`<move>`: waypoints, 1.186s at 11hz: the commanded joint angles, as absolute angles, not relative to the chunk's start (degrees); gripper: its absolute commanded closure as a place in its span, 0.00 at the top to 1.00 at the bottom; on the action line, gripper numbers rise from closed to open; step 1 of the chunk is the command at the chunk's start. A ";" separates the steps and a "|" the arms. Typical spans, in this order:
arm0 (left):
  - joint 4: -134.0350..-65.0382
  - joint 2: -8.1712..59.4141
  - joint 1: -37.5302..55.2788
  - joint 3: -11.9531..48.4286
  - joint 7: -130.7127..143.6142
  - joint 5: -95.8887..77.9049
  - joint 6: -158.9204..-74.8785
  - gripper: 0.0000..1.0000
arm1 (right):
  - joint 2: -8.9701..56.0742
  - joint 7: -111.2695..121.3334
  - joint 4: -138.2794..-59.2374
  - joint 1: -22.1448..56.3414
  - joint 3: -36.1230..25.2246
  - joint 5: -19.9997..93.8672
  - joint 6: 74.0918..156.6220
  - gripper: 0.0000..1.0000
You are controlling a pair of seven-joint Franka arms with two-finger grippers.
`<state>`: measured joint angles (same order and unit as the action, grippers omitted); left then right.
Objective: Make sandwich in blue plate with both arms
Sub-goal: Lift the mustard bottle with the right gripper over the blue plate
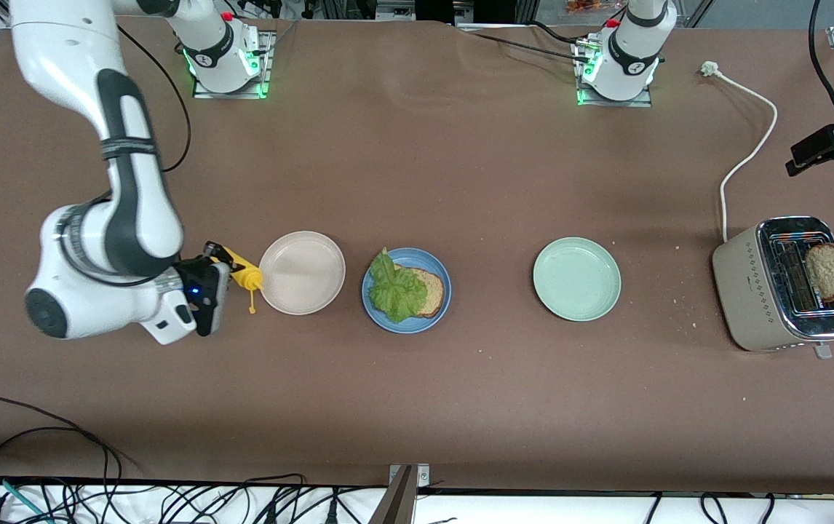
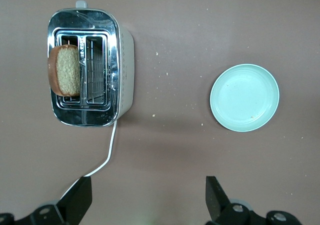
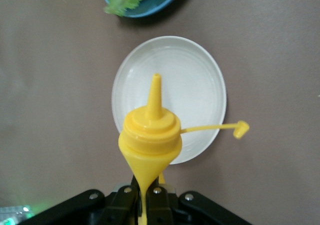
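The blue plate [image 1: 440, 271] sits mid-table with one brown bread slice [image 1: 431, 292] and a green lettuce leaf [image 1: 395, 287] lying on it. A second bread slice [image 1: 829, 271] stands in the toaster [image 1: 752, 284] at the left arm's end. My right gripper [image 1: 224, 280] is shut on a yellow squeeze bottle [image 1: 244, 275], held by the beige plate's [image 1: 302, 273] edge, its nozzle over that plate [image 3: 195, 85] and its cap hanging open [image 3: 241, 129]. My left gripper [image 2: 148, 200] is open and empty, high over the table between the toaster [image 2: 125, 60] and the mint-green plate [image 2: 244, 97]; it is at the right edge of the front view.
The mint-green plate [image 1: 576, 279] lies between the blue plate and the toaster. The toaster's white cord [image 1: 748, 145] runs toward the left arm's base. Crumbs lie around the toaster. Cables hang along the table edge nearest the front camera.
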<state>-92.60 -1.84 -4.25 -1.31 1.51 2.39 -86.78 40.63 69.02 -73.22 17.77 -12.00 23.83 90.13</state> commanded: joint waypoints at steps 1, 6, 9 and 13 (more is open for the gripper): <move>-91.49 -1.58 -4.75 -1.05 0.09 2.11 -85.78 1.00 | 40.96 60.23 -71.98 26.78 -12.39 10.68 95.35 0.05; -91.49 -1.58 -4.75 -1.05 0.09 2.11 -85.78 1.00 | 41.57 50.47 -72.07 38.48 -12.39 -6.03 99.93 0.05; -91.49 -1.58 -4.75 -1.05 0.09 2.02 -85.78 1.00 | 42.62 47.29 -72.07 44.63 -12.39 -16.66 99.93 0.05; -91.41 -1.06 -5.97 -1.05 0.00 0.53 -85.78 1.00 | 45.26 44.57 -72.16 51.85 -12.39 -29.35 99.75 0.05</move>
